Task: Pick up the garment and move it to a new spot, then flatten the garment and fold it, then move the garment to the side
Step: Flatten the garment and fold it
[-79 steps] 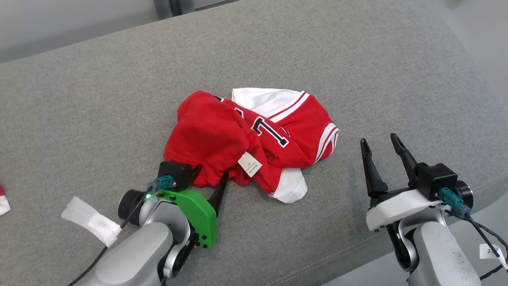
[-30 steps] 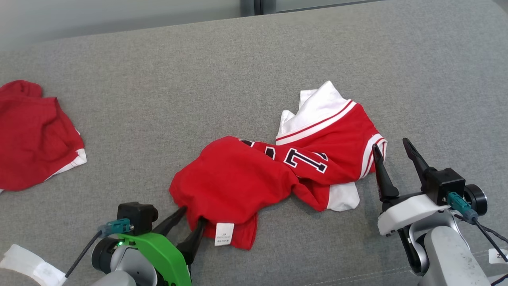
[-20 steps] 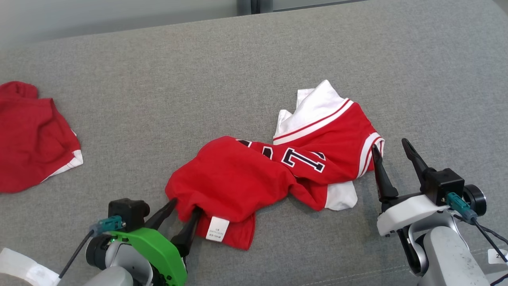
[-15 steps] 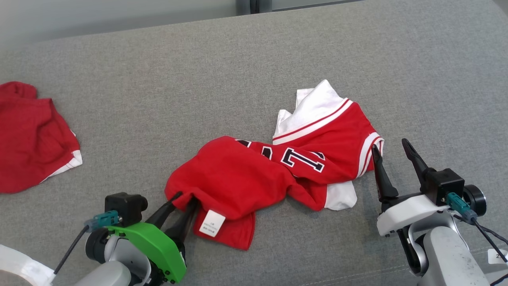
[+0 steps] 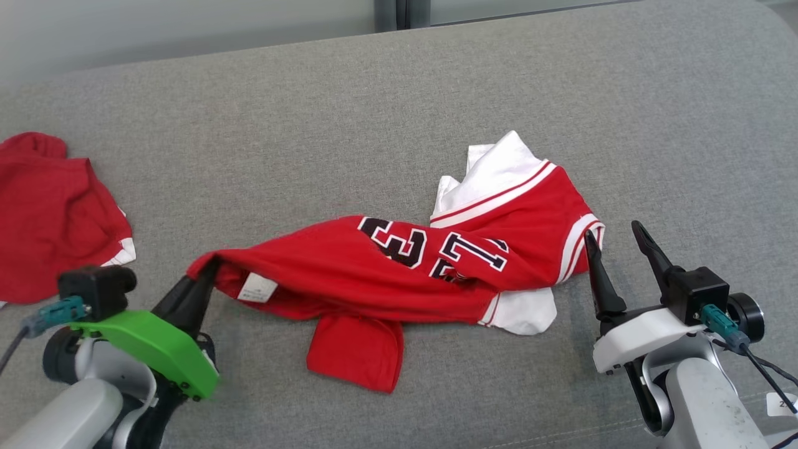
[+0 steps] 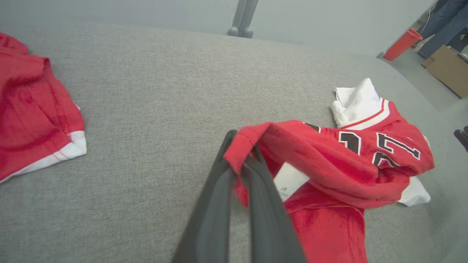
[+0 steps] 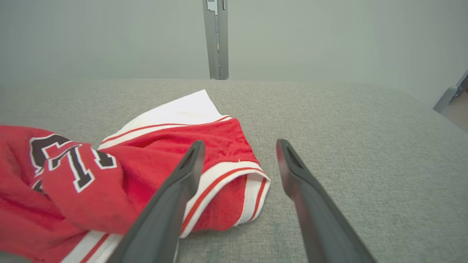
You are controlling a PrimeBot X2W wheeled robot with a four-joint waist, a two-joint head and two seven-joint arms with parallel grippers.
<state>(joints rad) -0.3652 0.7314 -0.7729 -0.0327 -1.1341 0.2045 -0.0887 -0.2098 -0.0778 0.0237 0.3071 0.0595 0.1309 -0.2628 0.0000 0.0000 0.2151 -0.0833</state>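
Since half a second ago the left gripper (image 5: pixel 209 265) has clamped onto the garment (image 5: pixel 386 274) at its hem corner and pulled it toward the robot's left. Back then its fingers only straddled that edge; now they're pinched together with red cloth between them, clear in the left wrist view (image 6: pixel 241 140). The jersey is stretched long instead of bunched, and more of the dark numbers (image 5: pixel 399 243) is exposed. The white label (image 5: pixel 257 288) sits just beside the fingertips. A red flap (image 5: pixel 355 349) lies flat below the stretched part.

The garment's right end hasn't shifted, white panel (image 5: pixel 505 168) included. The right gripper (image 5: pixel 611 229) hasn't moved either: jaws wide, nothing between them, one finger just beside the striped sleeve edge (image 7: pixel 252 182). Can't tell if it touches.

The garment sits mid-cushion, raised at the left end and resting at the right. The surface is a grey woven cushion (image 5: pixel 312 125) with a rounded far corner. A second red piece with white trim (image 5: pixel 50 212) lies at far left, well apart.

Behind it all: a pale grey wall (image 7: pixel 109 36) and a metal post (image 7: pixel 216 36). The left wrist view catches the floor beyond the cushion — red bin (image 6: pixel 402 44), cardboard box (image 6: pixel 446 69), a person's legs (image 6: pixel 444 18).
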